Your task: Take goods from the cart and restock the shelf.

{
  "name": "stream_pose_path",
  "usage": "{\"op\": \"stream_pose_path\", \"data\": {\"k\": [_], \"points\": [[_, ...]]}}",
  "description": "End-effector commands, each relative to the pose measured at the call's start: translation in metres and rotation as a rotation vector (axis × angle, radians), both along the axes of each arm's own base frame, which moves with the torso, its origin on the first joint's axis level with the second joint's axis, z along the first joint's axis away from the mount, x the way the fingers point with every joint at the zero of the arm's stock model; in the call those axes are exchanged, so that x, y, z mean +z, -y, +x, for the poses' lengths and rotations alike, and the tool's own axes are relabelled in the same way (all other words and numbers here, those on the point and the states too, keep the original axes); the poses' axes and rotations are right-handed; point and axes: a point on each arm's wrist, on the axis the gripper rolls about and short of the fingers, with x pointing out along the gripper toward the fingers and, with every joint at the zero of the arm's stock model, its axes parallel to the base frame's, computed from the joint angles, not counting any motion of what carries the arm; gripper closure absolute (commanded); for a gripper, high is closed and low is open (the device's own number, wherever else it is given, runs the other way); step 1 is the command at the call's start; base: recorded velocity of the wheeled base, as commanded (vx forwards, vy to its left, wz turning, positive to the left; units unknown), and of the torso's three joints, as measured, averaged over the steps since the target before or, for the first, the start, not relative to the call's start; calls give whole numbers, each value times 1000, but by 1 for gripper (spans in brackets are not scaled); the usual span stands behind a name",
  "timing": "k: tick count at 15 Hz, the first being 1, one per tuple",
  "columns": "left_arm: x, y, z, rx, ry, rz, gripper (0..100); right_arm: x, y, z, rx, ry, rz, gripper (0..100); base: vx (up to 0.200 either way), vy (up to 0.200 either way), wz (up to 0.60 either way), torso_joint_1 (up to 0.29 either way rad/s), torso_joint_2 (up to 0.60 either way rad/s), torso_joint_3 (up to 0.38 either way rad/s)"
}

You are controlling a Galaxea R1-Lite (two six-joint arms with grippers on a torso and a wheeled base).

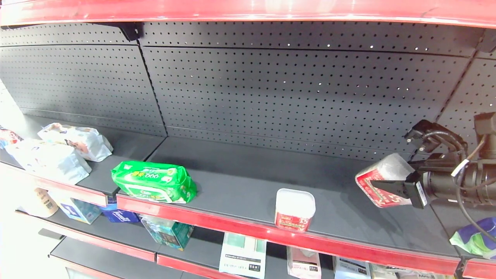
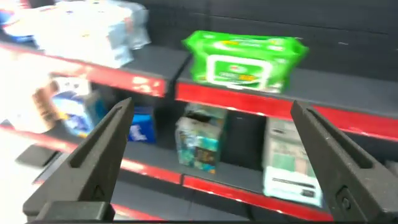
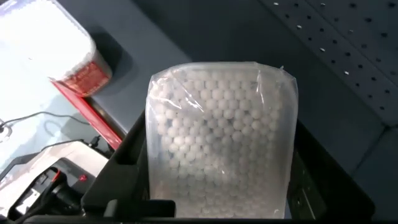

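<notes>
Right hand (image 1: 387, 185): is hovering above the right part of the shelf (image 1: 240, 182), its fingers pinching the bead pack (image 1: 381, 174) from both sides.
Held goods: the bead pack (image 3: 221, 143) is clear-topped and packed with small white balls, with a red label on its side. It is hanging tilted in the air, off the shelf board, with the pegboard back (image 1: 294, 89) behind it.
Left hand (image 2: 211, 112): is holding its two dark fingers (image 2: 93, 162) spread wide with nothing between them. The green pack (image 2: 244, 59) is lying on the shelf ahead of it.
Goods already on the shelf: the white tub (image 1: 295, 209) is standing upright just behind the red front edge (image 1: 217, 224), left of the Right hand and apart from it. The green pack (image 1: 155, 181) is lying flat near that edge, well left of the white tub.
Neighbouring section: two white bags (image 1: 75, 141) are lying farther left.
Lower shelf: boxes and packets (image 1: 243, 255) are standing there.
</notes>
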Motion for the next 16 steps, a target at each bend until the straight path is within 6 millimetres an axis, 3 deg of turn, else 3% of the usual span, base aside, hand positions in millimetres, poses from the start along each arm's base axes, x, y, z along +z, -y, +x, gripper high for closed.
{"op": "stream_pose_path", "data": {"k": [1,4,6,16], "points": [[6,3,5,143,-55,-4,0,-2,-1,4,2,-11,-1,100,0,0,0,0,0,0],[-4,5,2,183,-25,0,0,-1,-1,3,2,-6,-3,100,0,0,0,0,0,0],[-13,8,4,37,-13,24,0,-3,0,2,-3,-12,-3,100,0,0,0,0,0,0],[-12,8,4,42,-12,27,0,-12,1,10,-4,-50,-6,100,0,0,0,0,0,0]]}}
